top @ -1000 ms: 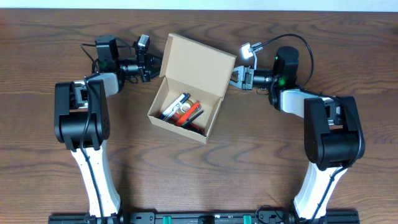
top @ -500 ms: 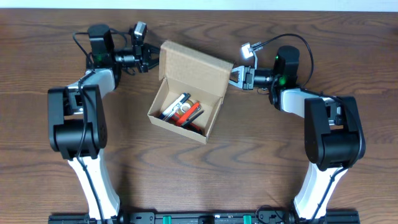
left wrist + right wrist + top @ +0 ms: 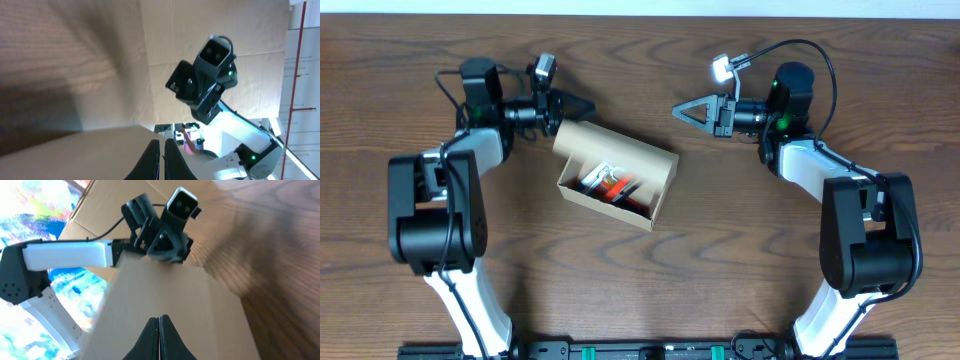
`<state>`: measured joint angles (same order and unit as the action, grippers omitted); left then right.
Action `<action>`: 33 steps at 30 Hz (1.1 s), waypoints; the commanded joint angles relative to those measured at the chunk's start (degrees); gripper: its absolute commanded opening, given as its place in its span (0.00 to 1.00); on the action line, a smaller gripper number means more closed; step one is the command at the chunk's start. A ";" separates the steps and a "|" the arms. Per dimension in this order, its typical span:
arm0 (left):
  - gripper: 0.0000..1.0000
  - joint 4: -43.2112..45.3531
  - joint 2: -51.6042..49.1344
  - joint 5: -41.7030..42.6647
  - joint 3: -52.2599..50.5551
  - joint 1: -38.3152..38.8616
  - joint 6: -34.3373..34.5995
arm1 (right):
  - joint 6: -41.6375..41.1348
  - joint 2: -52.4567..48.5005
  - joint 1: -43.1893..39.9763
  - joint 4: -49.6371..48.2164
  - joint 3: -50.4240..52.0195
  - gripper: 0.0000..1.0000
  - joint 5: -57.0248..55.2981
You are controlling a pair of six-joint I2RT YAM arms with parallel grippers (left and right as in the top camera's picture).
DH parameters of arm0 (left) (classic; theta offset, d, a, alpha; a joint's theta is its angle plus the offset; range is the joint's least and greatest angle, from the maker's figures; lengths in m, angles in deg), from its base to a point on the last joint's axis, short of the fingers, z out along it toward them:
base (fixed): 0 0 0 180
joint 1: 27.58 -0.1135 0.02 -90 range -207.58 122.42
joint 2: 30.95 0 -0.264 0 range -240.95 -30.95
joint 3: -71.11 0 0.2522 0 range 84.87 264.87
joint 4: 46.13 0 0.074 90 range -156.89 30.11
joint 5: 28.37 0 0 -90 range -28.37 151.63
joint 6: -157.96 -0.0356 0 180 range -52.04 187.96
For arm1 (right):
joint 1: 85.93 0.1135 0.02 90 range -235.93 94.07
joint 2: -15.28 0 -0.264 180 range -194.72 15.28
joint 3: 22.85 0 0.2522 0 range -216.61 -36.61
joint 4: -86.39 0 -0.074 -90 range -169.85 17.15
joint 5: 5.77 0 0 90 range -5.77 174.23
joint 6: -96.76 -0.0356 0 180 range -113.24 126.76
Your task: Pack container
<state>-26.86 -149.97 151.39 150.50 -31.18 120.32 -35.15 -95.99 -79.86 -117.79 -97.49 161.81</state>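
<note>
The container [image 3: 660, 195] is a tan cardboard box in the middle of the table. Its flap lid [image 3: 617, 152] leans forward over the opening, half closed. Red, black and white pens [image 3: 610, 185] show inside. My left gripper [image 3: 585, 104] is shut and empty, pointing right just behind the lid's left end. My right gripper [image 3: 680, 109] is shut and empty, pointing left, behind and above the lid's right end. In the left wrist view the shut fingers [image 3: 162, 147] hover over the lid [image 3: 75, 155]. In the right wrist view the shut fingers [image 3: 160, 325] hover over the lid [image 3: 170, 290].
The table [image 3: 770, 260] is dark brown wood. The two arm bases [image 3: 460, 210] [image 3: 865, 230] stand left and right of the box. A black rail [image 3: 640, 350] runs along the front edge. The two grippers face each other across a gap behind the box.
The lid has swung from leaning back, wide open, to leaning forward over the box. The right gripper has left the lid's right corner and moved up. The left gripper moved right.
</note>
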 commanded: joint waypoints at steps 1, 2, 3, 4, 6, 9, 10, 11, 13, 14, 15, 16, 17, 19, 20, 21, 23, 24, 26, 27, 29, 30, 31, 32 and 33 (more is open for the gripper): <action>0.06 0.26 4.79 0.96 -4.24 -1.07 -3.58 | -0.46 1.14 1.33 1.46 -0.81 0.02 0.46; 0.06 0.26 6.10 0.94 -5.57 -1.31 -4.02 | -0.44 1.14 1.55 1.57 -0.81 0.02 0.48; 0.06 0.26 7.13 0.96 -6.47 -1.53 -4.50 | -0.44 1.14 1.77 1.53 -0.81 0.02 0.48; 0.06 0.26 8.33 0.94 -7.37 -1.70 -4.85 | -0.44 1.25 1.99 1.49 -0.81 0.02 0.46; 0.06 0.26 10.32 0.96 -8.48 -2.08 -5.51 | 0.42 1.64 2.27 1.42 -0.81 0.02 0.46; 0.06 0.28 13.38 0.96 -8.98 -2.36 -6.34 | 0.48 3.43 2.14 1.22 -0.83 0.02 0.46; 0.09 0.35 14.16 0.96 -8.98 -2.36 -6.97 | 0.81 4.31 2.08 1.22 -0.85 0.05 0.46; 0.18 0.59 15.34 0.94 -8.98 -2.36 -7.78 | 0.98 5.42 2.03 1.22 -0.87 0.16 0.42; 0.69 1.86 17.35 0.94 -8.98 -2.32 -8.28 | 1.77 8.44 1.92 1.25 -0.92 0.25 -0.22; 0.95 2.91 18.36 0.94 -9.01 -2.21 -8.72 | 2.21 10.08 1.88 1.25 -0.92 0.31 -0.70; 0.95 4.00 19.28 0.94 -8.98 -2.08 -9.14 | 3.15 12.28 1.90 1.27 -0.94 0.34 -1.33; 0.95 5.92 20.39 0.94 -8.98 -1.97 -9.11 | 3.89 14.23 1.90 1.29 -0.94 0.39 -2.14; 0.95 7.74 21.44 0.94 -8.98 -1.86 -9.05 | 4.52 16.61 1.88 1.27 -0.94 0.43 -3.37; 0.95 9.68 23.30 0.94 -8.98 -1.86 -8.37 | 5.73 21.18 1.86 1.29 -1.03 0.58 -5.88; 0.95 10.25 24.33 0.94 -8.98 -1.88 -7.93 | 6.08 23.65 1.77 1.29 -1.11 0.66 -7.45; 0.95 10.34 25.11 0.94 -8.98 -1.97 -7.58 | 6.25 25.64 1.70 1.31 -1.31 0.75 -8.48; 0.95 10.51 26.88 0.94 -8.98 -2.01 -7.56 | 6.86 29.29 1.62 1.49 -2.10 0.95 -9.68; 0.95 10.58 27.71 0.94 -8.98 -2.05 -7.61 | 6.93 30.69 1.62 2.05 -2.54 0.97 -10.16; 0.95 11.93 29.40 0.94 -8.98 -2.27 -7.82 | 8.52 32.94 1.64 5.11 -3.74 0.99 -10.75; 0.95 13.22 30.21 0.94 -8.98 -2.54 -7.80 | 9.60 33.68 1.64 8.35 -4.55 0.99 -11.47; 0.95 15.74 31.93 0.94 -8.98 -3.52 -7.17 | 13.40 34.12 1.79 15.74 -6.51 0.99 -11.74; 0.95 16.85 32.87 0.94 -8.98 -4.26 -6.54 | 16.11 34.12 1.88 20.44 -7.61 0.99 -12.48; 0.95 17.70 33.70 0.94 -8.98 -5.07 -6.10 | 19.37 34.12 1.90 26.18 -8.72 0.99 -14.29; 0.95 18.75 34.64 0.94 -8.98 -6.21 -5.75 | 22.60 34.12 1.90 31.50 -9.81 0.99 -16.24; 0.95 19.45 35.43 0.94 -8.98 -7.30 -5.55 | 25.90 34.12 1.90 36.52 -11.02 0.99 -18.01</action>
<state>-8.96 -117.55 151.52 141.54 -35.74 113.83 -20.20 -61.10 -77.98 -87.27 -106.08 149.70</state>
